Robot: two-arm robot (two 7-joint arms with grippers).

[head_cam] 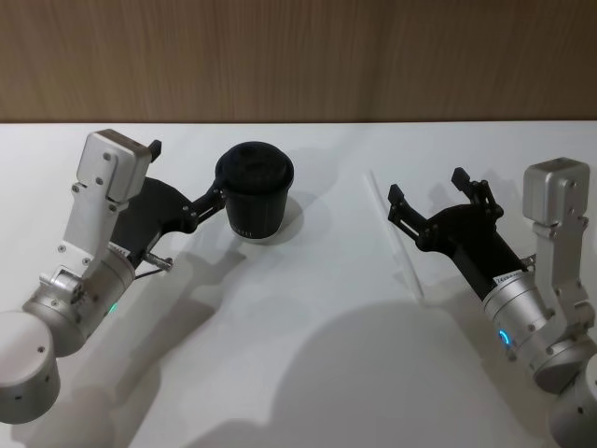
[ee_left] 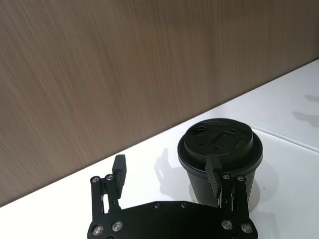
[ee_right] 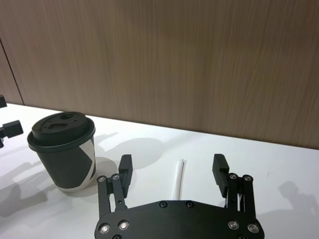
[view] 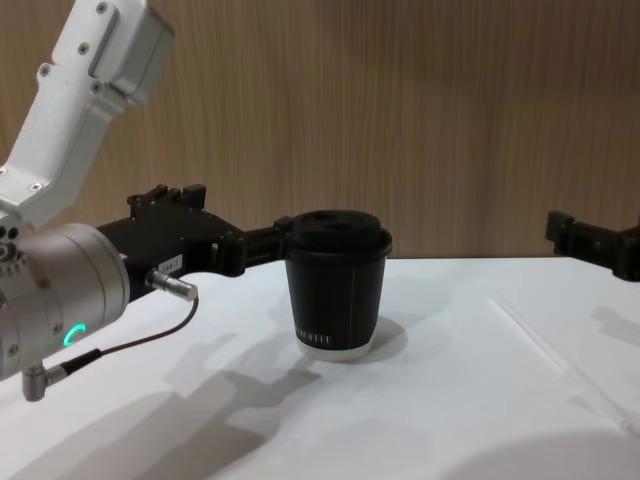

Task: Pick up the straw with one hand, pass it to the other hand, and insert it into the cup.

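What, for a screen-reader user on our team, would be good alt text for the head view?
A white straw lies flat on a white table between a lidded black paper cup and the right end effector, which is open beside it. The left end effector, also open, sits at the cup's other side, one fingertip close against it.
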